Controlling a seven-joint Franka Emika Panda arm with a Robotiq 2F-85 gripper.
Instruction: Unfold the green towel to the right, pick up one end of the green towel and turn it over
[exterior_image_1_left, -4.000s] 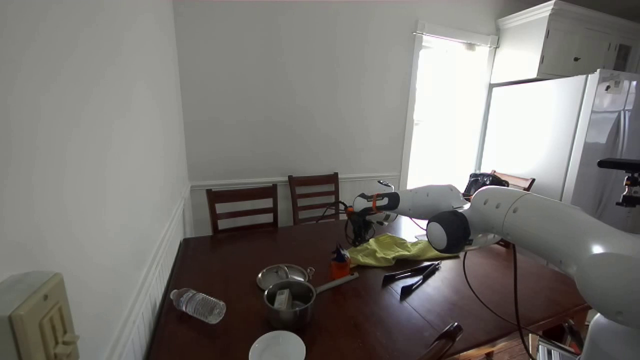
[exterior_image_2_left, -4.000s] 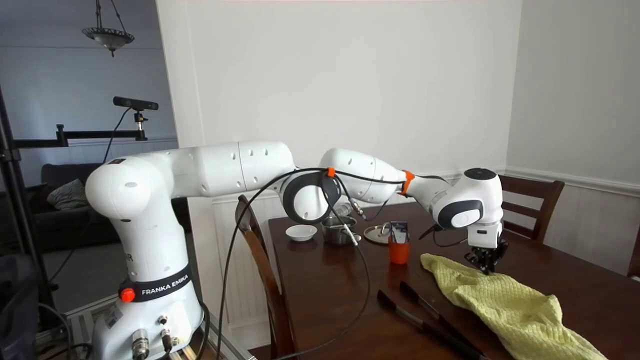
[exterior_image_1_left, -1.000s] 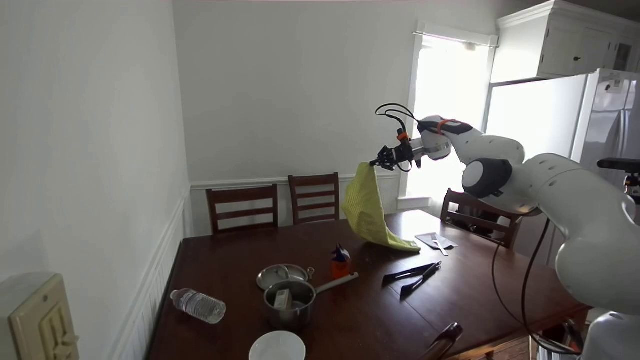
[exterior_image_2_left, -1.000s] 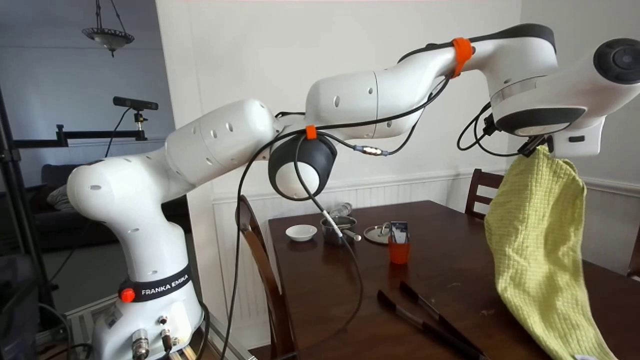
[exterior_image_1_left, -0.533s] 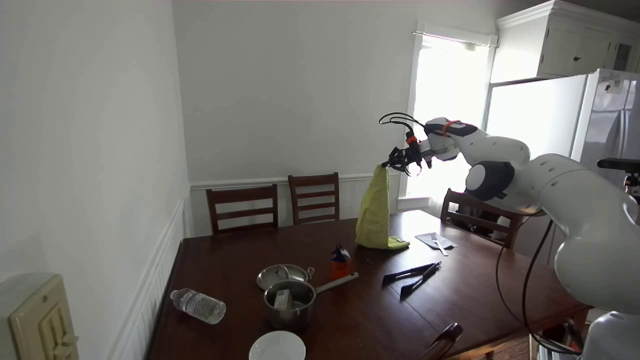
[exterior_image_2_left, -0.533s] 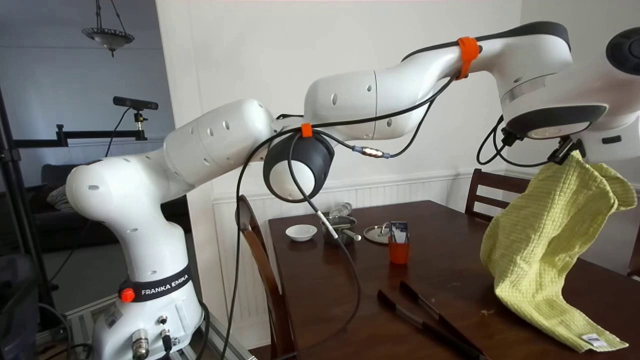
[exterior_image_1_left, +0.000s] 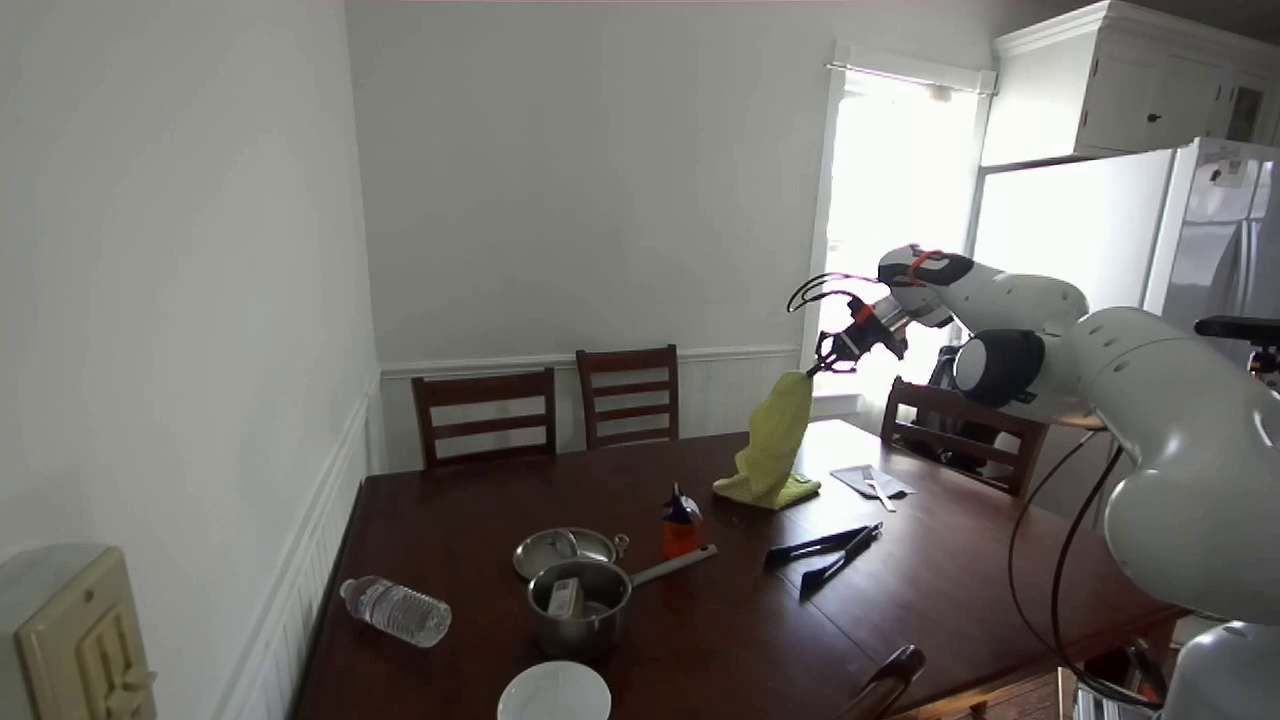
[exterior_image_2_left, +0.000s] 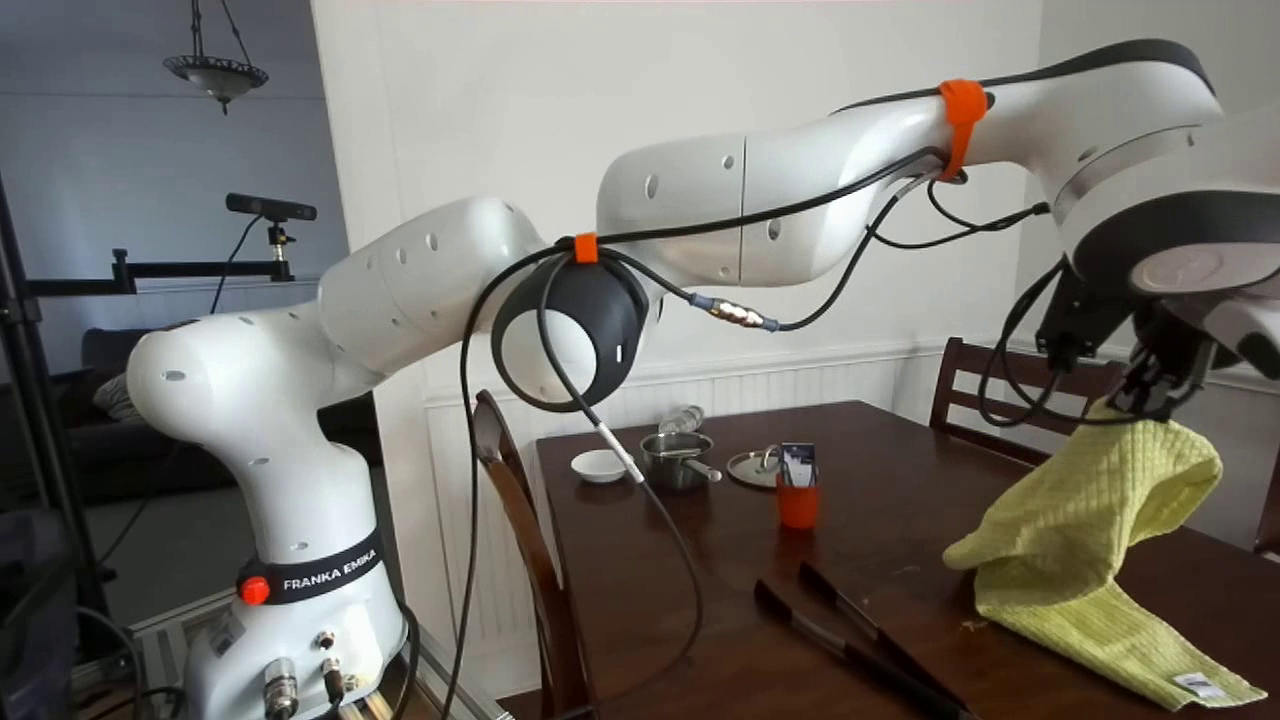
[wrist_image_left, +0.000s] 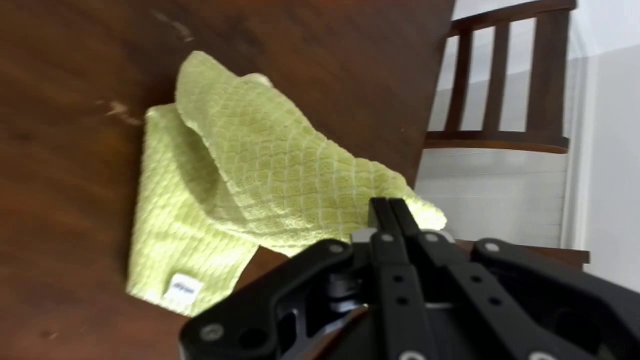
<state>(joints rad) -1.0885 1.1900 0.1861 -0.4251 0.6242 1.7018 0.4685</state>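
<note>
Wrist view: my gripper (wrist_image_left: 388, 201) pinches one end of the green waffle-textured towel (wrist_image_left: 285, 165), holding it aloft, apparently to turn it over; below, the labelled end (wrist_image_left: 175, 250) rests on the dark wooden table (wrist_image_left: 65, 200), likely anchoring the fold, a slatted chair (wrist_image_left: 495, 80) beyond.

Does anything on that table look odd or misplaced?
A small box sits inside the saucepan, an unusual spot, and a clear bottle lies on its side. Pale marks show on the table beside the towel; scratches or crumbs, I can't tell.
</note>
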